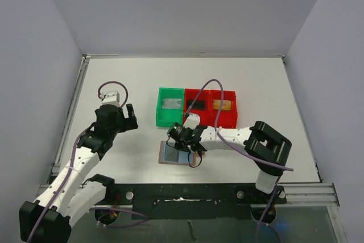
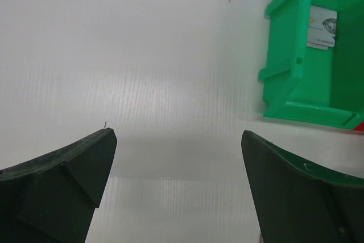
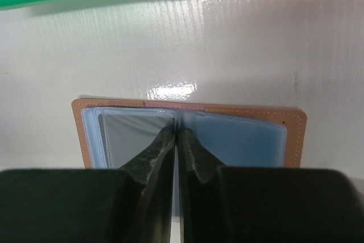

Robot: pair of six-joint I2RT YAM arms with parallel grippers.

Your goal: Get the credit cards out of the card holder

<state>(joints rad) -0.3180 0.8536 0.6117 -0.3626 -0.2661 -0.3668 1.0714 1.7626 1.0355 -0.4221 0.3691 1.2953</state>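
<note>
Card holder (image 1: 169, 155) lies open and flat on the table (image 1: 256, 83), just on the near side of the green bin (image 1: 161, 112) and the red bins (image 1: 219, 121). Its long axis runs left to right across the right wrist view, with the fold at centre. Right gripper (image 3: 176, 134) stands directly over that fold, fingers drawn together to a sliver. Whether a clear sleeve leaf is nipped between them cannot be told. What reads as a silver-grey card (image 3: 128, 136) sits in the left pocket, just beside the fingertips on their left. The right pocket appears empty. At least four cards lie in the bins: two silver ones, stacked, in the green, and a black one (image 1: 192, 105) and a gold one (image 1: 223, 104) in the red. Left gripper (image 1: 124, 118) hangs wide open above bare table, well apart from the holder. Judgement: the right arm is much the nearer, and the coming move depends on shifting its tips leftward from the fold onto that pocket.
</note>
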